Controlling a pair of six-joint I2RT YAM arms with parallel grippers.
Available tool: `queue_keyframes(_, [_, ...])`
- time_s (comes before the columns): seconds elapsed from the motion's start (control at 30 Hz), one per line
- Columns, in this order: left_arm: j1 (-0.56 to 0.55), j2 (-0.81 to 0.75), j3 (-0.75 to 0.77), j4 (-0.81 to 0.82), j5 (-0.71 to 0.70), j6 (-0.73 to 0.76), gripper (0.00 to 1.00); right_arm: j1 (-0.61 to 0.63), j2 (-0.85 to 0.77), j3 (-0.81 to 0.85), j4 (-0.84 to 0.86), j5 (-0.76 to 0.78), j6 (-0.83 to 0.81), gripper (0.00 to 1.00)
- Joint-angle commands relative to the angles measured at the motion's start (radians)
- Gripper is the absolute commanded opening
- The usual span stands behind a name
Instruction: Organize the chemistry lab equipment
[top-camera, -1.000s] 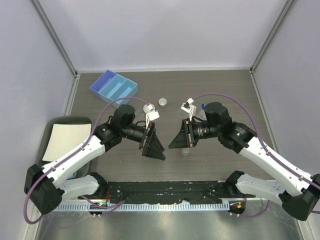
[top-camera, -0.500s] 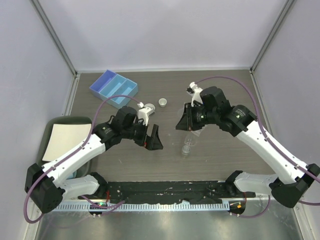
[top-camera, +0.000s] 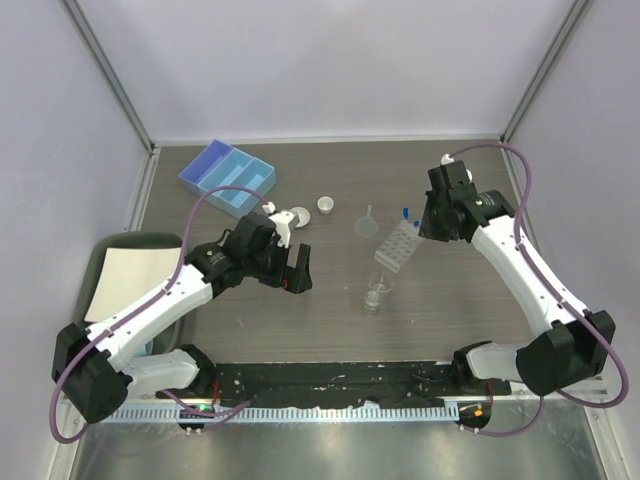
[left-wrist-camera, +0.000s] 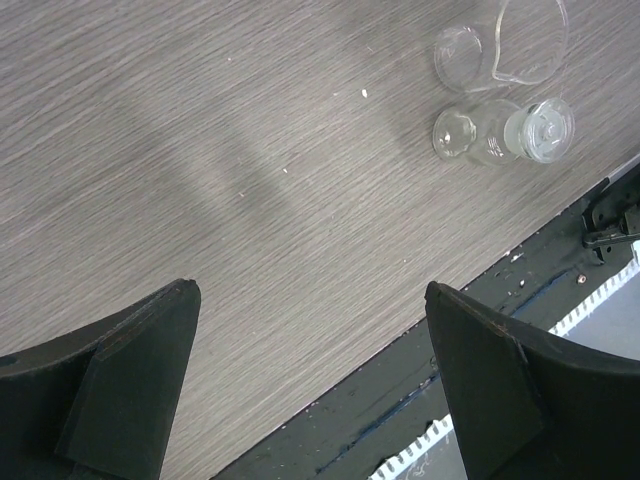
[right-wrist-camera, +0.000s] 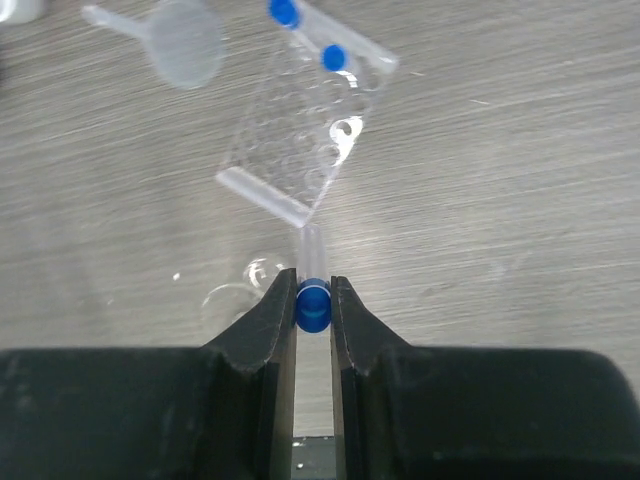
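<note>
My right gripper (right-wrist-camera: 313, 279) is shut on the blue cap of a clear test tube (right-wrist-camera: 312, 256). In the right wrist view the tube's lower end points at the near edge of the clear tube rack (right-wrist-camera: 298, 140). Two more blue-capped tubes (right-wrist-camera: 333, 57) stand at the rack's far end. The clear funnel (right-wrist-camera: 186, 40) lies just left of the rack. My left gripper (left-wrist-camera: 310, 290) is open over bare table, holding nothing. The glass beaker (left-wrist-camera: 521, 38) stands to its far right, with a small glass vessel (left-wrist-camera: 497, 132) upright beside it. Two white dishes (top-camera: 326, 205) (top-camera: 297, 216) sit mid-table.
A pale-blue divided tray (top-camera: 227, 177) stands at the back left. A dark pad with a white sheet (top-camera: 127, 277) lies at the left edge. A black rail (top-camera: 330, 383) runs along the near table edge, close to my left fingers (left-wrist-camera: 505, 375).
My right arm has swung down and toward the back right with the tube, uncovering the rack and funnel. My left gripper has stayed fully open and dropped toward the table.
</note>
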Motion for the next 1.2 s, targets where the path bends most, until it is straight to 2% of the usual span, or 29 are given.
queue_keyframes(0.0, [0.005, -0.003, 0.040, -0.006, -0.027, 0.000, 1.00, -0.024, 0.026, -0.017, 0.060, 0.181, 0.045, 0.01])
queue_keyframes(0.4, [0.006, -0.003, 0.038, -0.008, -0.027, 0.000, 1.00, -0.042, 0.199, 0.029, 0.123, 0.322, 0.039, 0.01])
queue_keyframes(0.73, [0.009, 0.029, 0.038, -0.008, -0.012, 0.003, 1.00, -0.080, 0.313, 0.059, 0.195, 0.269, 0.034, 0.01])
queue_keyframes(1.17, [0.021, 0.038, 0.038, -0.006, -0.004, 0.004, 1.00, -0.090, 0.379, 0.072, 0.235, 0.190, 0.034, 0.01])
